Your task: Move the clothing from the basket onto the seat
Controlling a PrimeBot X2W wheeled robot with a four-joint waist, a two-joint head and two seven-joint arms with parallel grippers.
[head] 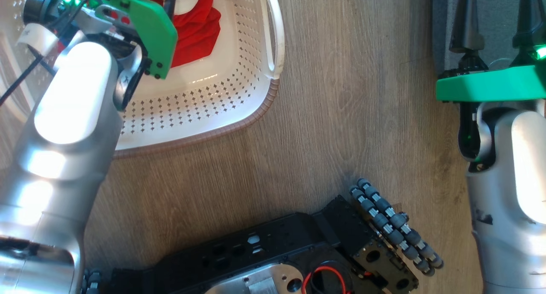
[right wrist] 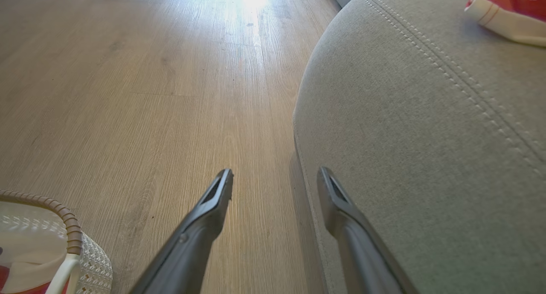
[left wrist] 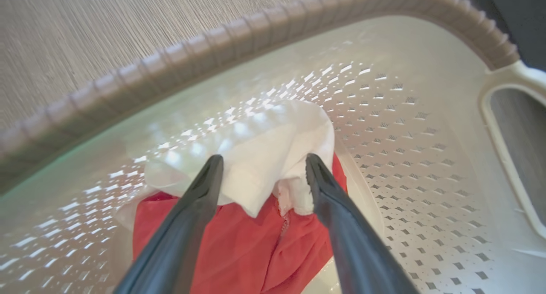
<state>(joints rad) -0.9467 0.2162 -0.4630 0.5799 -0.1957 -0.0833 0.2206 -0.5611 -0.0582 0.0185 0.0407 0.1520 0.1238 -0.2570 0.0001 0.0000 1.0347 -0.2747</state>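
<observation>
The wooden floor (head: 341,93) carries everything. The grey seat (right wrist: 426,136) swells across the 3 o'clock half of the right wrist view, its double stitching running from 12 toward 4 o'clock. The basket (head: 239,93) sits at 10 o'clock in the head view, long axis running 9 to 3, one handle at its 3 o'clock end. The clothing (left wrist: 239,243) lies inside it; the left wrist view gives the heap lengthwise, red end toward 6 o'clock, white cloth (left wrist: 264,157) toward 12. The right wrist view adds another red-and-white garment (right wrist: 512,12) on the seat at 1 o'clock. The left gripper (left wrist: 263,158) is spread, grasping nothing, fingers flanking the white cloth. The right gripper (right wrist: 275,174) is released over the seat's edge.
</observation>
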